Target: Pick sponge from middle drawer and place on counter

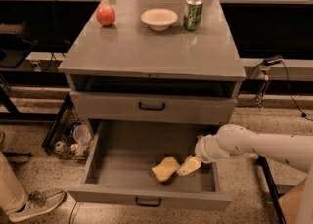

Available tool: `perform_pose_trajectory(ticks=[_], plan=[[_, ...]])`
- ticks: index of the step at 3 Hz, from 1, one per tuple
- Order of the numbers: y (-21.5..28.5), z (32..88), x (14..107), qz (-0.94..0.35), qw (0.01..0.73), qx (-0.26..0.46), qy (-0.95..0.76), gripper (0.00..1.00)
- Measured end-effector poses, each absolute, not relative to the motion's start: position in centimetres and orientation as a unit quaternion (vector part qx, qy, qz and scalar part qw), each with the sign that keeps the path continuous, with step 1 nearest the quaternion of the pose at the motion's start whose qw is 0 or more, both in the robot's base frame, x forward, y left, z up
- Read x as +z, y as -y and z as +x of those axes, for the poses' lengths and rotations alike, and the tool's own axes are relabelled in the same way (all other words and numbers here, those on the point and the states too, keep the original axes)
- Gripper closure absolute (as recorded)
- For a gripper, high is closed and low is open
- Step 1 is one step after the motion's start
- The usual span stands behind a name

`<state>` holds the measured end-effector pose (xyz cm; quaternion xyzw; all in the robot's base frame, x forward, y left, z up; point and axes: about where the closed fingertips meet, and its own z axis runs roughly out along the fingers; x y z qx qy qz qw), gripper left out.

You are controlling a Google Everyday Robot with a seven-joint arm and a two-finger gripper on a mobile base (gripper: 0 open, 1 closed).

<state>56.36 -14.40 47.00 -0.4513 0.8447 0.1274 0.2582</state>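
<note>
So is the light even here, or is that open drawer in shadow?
In the camera view, the counter catches a soft sheen near the green can; the middle drawer is dimmer, the sponge casting a small shadow on its floor, with the gripper just beside the sponge.

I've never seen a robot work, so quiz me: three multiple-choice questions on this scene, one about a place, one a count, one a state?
1. Where is the sponge? A: on the floor. B: in the middle drawer. C: on a chair.
2. How many things stand on the counter? A: one. B: three. C: five.
3. The middle drawer is: A: open. B: shut. C: missing.
Answers: 1 B, it lies in the drawer, the gripper close beside it; 2 B, apple, bowl and can; 3 A, its inside shows.
</note>
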Motion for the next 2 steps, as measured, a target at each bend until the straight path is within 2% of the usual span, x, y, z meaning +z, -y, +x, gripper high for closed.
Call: perform_pose_trajectory(ticks=[2], plan=[[9.9, 58.1, 43.1, -0.48, 0.251, 0.12, -0.832, 0.0]])
